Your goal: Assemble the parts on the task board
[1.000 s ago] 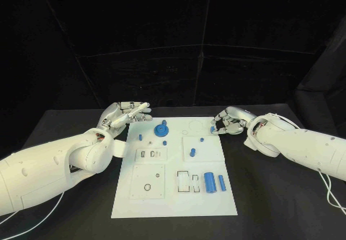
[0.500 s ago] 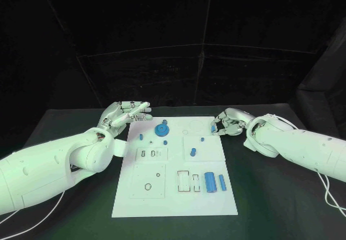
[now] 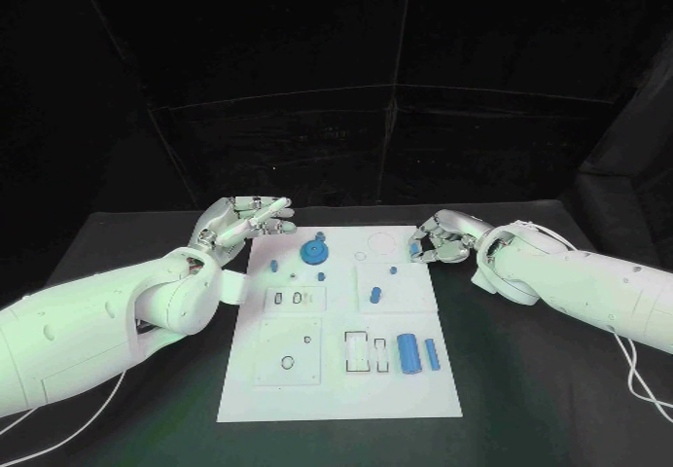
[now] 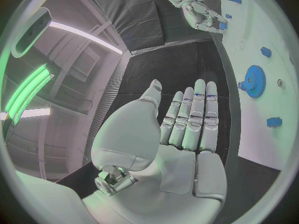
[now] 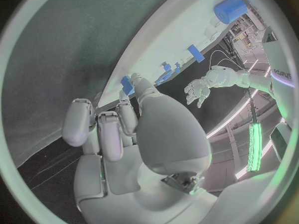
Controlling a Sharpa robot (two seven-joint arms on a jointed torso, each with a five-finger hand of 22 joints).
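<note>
Black-curtained lab (image 3: 336, 117), black table (image 3: 533, 389), ceiling striplights (image 4: 84, 35).

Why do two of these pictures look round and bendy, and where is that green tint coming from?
Left wrist view: a fisheye lens bends the white task board into a curve behind the silver left hand, and a green strip light glows at the rim. Right wrist view: the same bending around the silver right hand, with another green light at the edge. Head view: straight lines, black backdrop, a faint green wash.

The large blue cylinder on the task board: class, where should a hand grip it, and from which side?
Grip the large blue cylinder across its round flanks, coming from above. It lies flat, long axis running toward the robot; a slimmer blue bar sits close alongside, so fingers have little room there.
</note>
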